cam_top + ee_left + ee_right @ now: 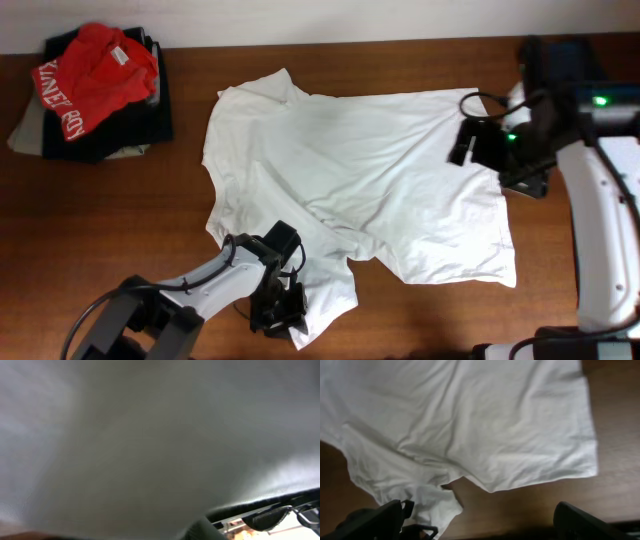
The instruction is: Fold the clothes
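Low down, left hand (pixel 283 312) on T-shirt (pixel 380 170) sleeve

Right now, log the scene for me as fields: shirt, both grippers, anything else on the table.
shirt: white, spread open, wrinkled, not yet folded
left gripper: at the shirt's sleeve on the robot's side; cloth fills its camera, jaws unclear
right gripper: open, empty, by the hem end
pile: red and dark clothes, far left corner, apart from the shirt
table: brown wood
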`<control>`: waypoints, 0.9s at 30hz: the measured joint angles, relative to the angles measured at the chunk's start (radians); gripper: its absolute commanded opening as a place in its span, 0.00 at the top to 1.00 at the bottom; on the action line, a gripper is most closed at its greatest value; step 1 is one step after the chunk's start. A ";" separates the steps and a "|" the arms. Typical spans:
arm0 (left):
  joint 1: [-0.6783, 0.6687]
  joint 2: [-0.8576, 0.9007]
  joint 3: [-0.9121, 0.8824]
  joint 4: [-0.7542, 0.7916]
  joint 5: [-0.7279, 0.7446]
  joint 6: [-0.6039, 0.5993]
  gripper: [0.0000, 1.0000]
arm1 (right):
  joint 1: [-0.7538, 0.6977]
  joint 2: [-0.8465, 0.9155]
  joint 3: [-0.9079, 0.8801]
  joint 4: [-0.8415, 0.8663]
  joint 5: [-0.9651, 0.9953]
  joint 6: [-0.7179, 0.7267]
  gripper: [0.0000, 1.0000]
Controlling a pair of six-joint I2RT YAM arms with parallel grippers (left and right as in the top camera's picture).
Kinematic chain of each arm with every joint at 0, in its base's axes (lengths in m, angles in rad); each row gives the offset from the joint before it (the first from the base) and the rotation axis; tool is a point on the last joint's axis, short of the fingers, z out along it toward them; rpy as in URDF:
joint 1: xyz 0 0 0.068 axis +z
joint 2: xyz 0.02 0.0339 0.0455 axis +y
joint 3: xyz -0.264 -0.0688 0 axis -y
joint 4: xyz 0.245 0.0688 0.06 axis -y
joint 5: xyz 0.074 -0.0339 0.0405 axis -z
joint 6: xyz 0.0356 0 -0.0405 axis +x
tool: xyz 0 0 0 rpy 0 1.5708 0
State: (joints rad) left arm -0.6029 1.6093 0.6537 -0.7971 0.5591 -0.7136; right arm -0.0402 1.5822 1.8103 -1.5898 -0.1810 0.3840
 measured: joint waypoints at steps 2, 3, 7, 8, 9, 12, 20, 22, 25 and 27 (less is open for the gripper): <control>0.000 0.005 -0.002 0.006 0.000 0.004 0.99 | -0.026 -0.010 0.000 -0.011 0.009 0.000 0.01; 0.000 0.006 -0.002 0.008 -0.002 0.008 0.99 | -0.037 -0.014 0.000 -0.020 0.016 -0.001 0.01; 0.009 0.008 -0.002 0.006 -0.007 0.025 0.99 | -0.068 -0.023 0.000 -0.048 0.040 -0.003 0.01; 0.016 0.008 -0.002 0.001 -0.010 0.029 0.99 | -0.072 -0.024 0.000 -0.051 0.047 -0.002 0.01; 0.027 0.008 -0.002 -0.006 -0.015 0.033 0.99 | -0.076 -0.026 0.000 -0.053 0.054 -0.003 0.01; 0.063 -0.003 -0.002 -0.056 -0.062 0.039 0.99 | -0.084 -0.036 0.000 -0.053 0.066 0.001 0.01; 0.161 -0.194 -0.001 -0.195 -0.231 0.040 0.99 | -0.130 -0.130 -0.070 -0.060 0.140 0.055 0.01; 0.169 -0.230 -0.001 -0.218 -0.261 0.040 0.99 | -0.144 -0.166 -0.125 -0.055 0.148 0.067 0.01; 0.171 -0.259 -0.001 -0.262 -0.309 0.040 0.99 | -0.164 -0.219 -0.245 -0.014 0.155 0.080 0.01; 0.173 -0.269 -0.001 -0.293 -0.349 0.040 0.99 | -0.177 -0.261 -0.364 0.045 0.154 0.085 0.01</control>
State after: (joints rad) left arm -0.4301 1.3403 0.6529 -1.0904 0.2096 -0.6739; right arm -0.2173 1.3212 1.4467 -1.5444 -0.0269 0.4686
